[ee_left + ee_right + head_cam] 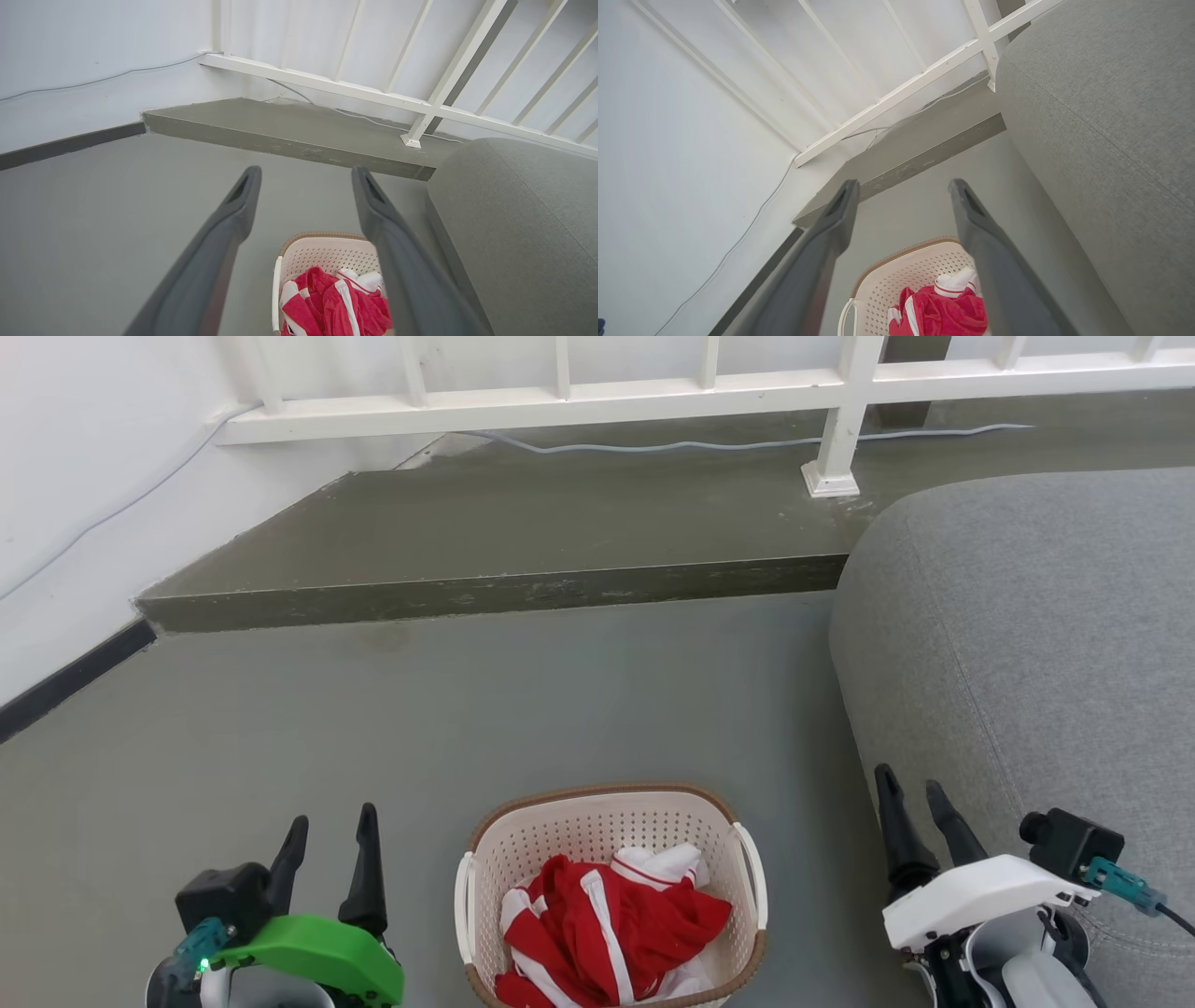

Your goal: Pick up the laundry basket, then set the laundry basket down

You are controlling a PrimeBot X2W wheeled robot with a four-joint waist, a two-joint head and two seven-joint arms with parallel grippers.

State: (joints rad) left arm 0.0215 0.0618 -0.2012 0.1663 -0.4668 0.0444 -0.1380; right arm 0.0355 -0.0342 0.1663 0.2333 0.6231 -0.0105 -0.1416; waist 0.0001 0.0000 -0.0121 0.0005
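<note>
— Where does the laundry basket [560,840] sit?
— On the grey floor [467,709] between the two grippers, apparently touching neither. A red-and-white garment [607,919] lies inside.
— And the pincers?
— The left gripper [333,817] and right gripper [907,779] both stand spread apart, holding nothing.

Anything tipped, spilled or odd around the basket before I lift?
Nothing stands out. The laundry basket sits upright on the floor, red-and-white clothes inside, none spilled. The left gripper and right gripper flank it, open.
</note>
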